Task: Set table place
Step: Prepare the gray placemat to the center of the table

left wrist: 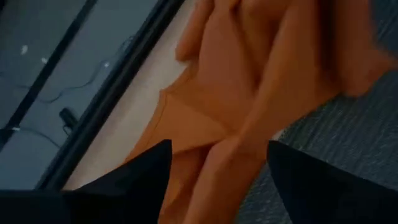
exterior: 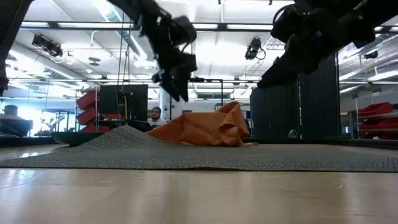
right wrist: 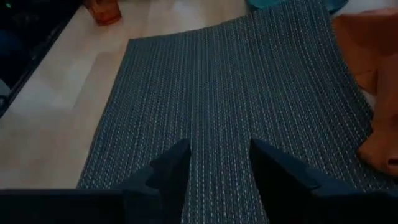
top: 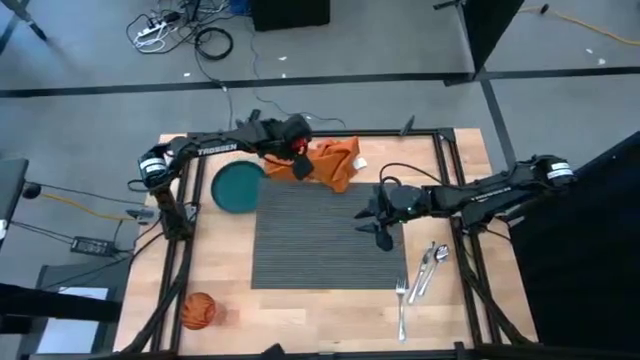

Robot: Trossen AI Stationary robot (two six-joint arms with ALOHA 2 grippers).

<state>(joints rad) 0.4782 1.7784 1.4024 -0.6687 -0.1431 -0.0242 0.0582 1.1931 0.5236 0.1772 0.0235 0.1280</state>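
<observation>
Reaching across the far side of the table, the left gripper hangs just over the crumpled orange napkin, and its wrist camera looks straight down on the cloth with both dark fingers spread wide and nothing between them — an open jaw, poised above the folds. From table height the napkin stands up in a loose heap at the back edge of the dark grey ribbed placemat, with the left gripper lifted clear above it.

That placemat lies near the middle of the tabletop, its far left corner raised, one far corner tucked under the napkin. The teal plate sits just beside the mat's far left corner (part of its rim slips under the mat's edge, or so it seems from above). The right gripper hovers over the mat's right edge; its wrist view shows the two fingers apart above the ribbed weave, holding nothing.

Off the mat's right side, near the front, the fork, knife and spoon lie close together on bare wood. The orange cup stands at the front left corner — well apart from everything else.
</observation>
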